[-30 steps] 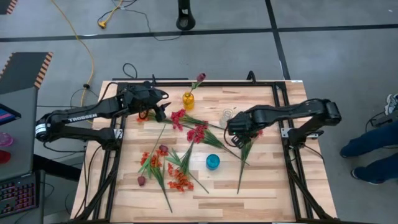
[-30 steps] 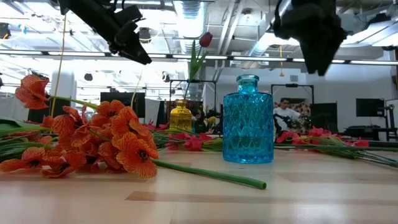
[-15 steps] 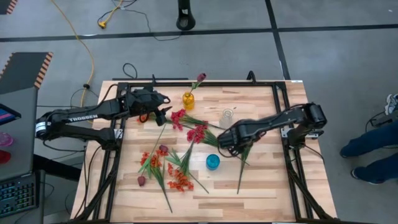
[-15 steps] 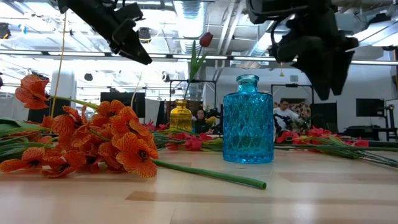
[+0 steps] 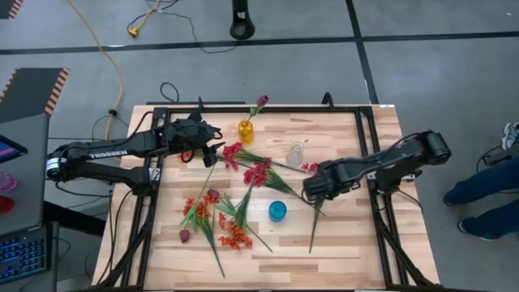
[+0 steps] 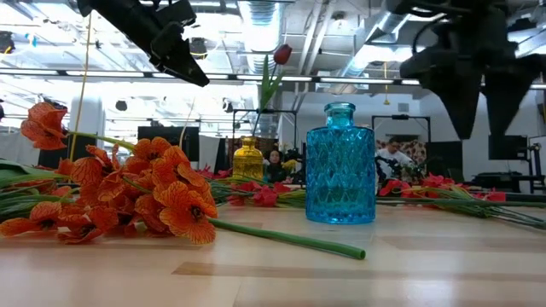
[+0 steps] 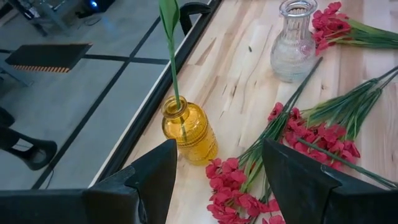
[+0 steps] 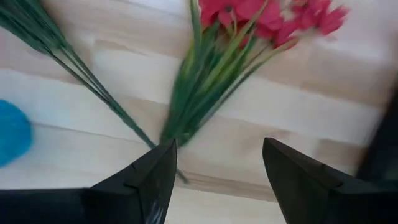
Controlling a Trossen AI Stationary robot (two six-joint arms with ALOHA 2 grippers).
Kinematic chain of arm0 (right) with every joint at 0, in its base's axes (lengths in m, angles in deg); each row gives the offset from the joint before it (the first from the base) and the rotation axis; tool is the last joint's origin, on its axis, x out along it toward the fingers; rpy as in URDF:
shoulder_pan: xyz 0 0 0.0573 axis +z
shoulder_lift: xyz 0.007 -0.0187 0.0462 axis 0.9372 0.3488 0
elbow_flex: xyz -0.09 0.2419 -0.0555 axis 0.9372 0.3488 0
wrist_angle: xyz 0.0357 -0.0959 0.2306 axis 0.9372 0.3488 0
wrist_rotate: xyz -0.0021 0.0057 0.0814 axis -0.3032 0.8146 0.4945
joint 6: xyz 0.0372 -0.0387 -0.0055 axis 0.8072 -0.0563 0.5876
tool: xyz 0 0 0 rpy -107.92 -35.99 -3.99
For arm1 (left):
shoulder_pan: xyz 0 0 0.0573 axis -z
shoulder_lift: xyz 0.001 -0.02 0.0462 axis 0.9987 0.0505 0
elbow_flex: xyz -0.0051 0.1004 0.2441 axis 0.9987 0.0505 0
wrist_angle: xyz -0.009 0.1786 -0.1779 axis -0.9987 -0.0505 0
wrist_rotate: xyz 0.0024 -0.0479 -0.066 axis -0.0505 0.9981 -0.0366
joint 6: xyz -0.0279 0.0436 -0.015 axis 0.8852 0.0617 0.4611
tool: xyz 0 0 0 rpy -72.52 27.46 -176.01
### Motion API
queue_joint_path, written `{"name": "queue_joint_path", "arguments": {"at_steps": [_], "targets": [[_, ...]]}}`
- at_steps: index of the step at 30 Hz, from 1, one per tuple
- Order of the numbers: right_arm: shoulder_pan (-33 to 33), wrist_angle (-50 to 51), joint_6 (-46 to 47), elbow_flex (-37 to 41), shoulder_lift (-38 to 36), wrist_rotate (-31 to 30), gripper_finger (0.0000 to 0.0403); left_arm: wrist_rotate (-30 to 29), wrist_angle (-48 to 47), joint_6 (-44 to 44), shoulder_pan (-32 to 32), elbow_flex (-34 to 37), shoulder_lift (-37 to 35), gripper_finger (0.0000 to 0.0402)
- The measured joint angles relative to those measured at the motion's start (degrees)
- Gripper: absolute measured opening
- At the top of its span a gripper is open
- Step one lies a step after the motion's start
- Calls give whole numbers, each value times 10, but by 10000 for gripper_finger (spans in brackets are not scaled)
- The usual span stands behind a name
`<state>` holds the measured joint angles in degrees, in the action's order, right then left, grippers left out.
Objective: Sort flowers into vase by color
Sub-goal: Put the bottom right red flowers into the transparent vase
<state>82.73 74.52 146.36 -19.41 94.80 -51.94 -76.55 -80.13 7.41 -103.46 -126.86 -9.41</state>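
right claw: my right claw (image 5: 310, 192) hangs wide and empty above a crimson-pink spray (image 8: 219, 59) lying flat on the worktop (image 5: 349, 243), near the blue vase (image 5: 277, 211).
left claw: my left claw (image 5: 212, 148) waits wide and empty near the yellow vase (image 7: 188, 129), above more crimson sprays (image 7: 238, 186).
risk, wrong pinch: the green stems (image 8: 186, 106) are thin and fan out; I judge my fingers could close on one strand and let the rest droop or slip.
risk, tangle: sprays cross one another mid-worktop; lifting one may drag its neighbour.
risk, tipping: the clear vase (image 5: 297, 152) stands close by; a swinging stem could topple it.
risk, narrow necks: all three vases have tight mouths, so a floppy stem may miss.
flowers: crimson-pink clusters mid-worktop, orange-red clusters (image 6: 162, 192) toward the near left, one dark maroon bud (image 5: 261, 100) already upright in the yellow vase.
materials: papery petals, wiry plastic-looking stems.
vases: faceted blue glass, ribbed amber glass, clear patterned glass.
worktop: pale planked wood in a black frame.
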Motion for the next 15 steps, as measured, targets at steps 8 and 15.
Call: {"name": "queue_joint_path", "arguments": {"at_steps": [8, 15], "targets": [[0, -110, 85, 124, -64, -8, 265, -1, 0, 0, 0, 0, 0, 224], [0, -207, 90, 166, -41, -15, 265, -1, 1, 1, 0, 0, 0, 224]]}}
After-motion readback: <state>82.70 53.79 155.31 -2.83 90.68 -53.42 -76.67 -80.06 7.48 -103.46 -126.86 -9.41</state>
